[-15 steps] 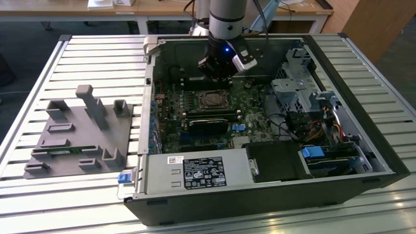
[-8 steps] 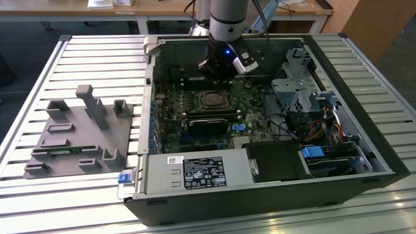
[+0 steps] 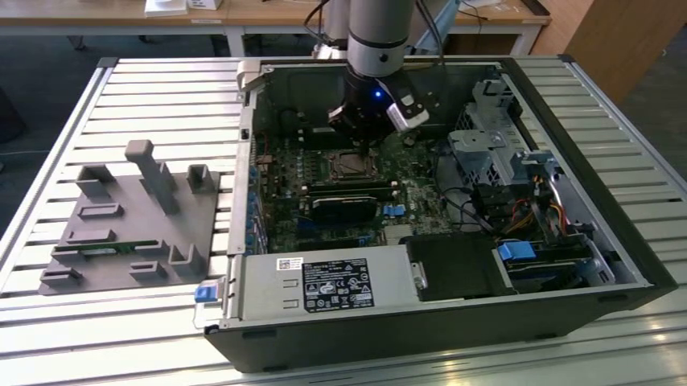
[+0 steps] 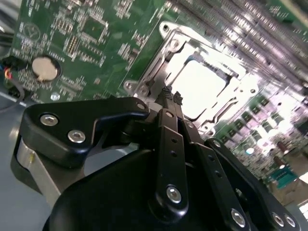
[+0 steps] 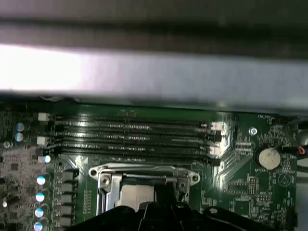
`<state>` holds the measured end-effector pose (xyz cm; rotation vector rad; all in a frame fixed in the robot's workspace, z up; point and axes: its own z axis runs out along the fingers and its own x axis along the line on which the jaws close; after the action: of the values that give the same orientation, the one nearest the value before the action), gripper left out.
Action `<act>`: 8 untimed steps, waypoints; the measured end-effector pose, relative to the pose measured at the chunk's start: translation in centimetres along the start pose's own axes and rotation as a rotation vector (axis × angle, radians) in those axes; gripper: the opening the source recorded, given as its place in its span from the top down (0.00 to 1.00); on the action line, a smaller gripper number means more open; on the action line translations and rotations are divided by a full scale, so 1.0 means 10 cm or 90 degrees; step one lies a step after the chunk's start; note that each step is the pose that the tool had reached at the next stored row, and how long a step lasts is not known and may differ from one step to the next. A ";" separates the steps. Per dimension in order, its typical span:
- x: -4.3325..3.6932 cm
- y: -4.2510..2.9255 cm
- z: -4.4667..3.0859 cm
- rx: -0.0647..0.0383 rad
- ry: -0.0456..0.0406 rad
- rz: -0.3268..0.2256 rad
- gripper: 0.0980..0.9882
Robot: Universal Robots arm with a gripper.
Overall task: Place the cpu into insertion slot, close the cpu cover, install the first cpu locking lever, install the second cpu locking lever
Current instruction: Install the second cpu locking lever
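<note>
Arm reaches down into the open computer case [image 3: 558, 241] on the slatted bench [image 3: 161, 96]. Pincer [image 4: 172, 97] hangs just above the socket's edge, fingers pressed together, holding nothing. The chip [image 4: 201, 84] lies seated in the socket [image 3: 349, 165], the silvery cover frame [image 4: 175, 50] flat around it. Coin battery [image 4: 44, 68] sits on the green board [image 4: 96, 29], well apart from the socket.
</note>
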<state>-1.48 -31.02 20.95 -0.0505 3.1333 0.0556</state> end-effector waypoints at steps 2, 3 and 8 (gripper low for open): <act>0.001 -0.030 0.008 0.000 -0.0001 0.000 0.99; 0.002 -0.043 0.010 0.000 0.0000 0.000 0.99; 0.003 -0.076 0.010 0.000 0.0000 0.000 0.99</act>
<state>-1.48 -31.77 20.82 -0.0503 3.1333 0.0556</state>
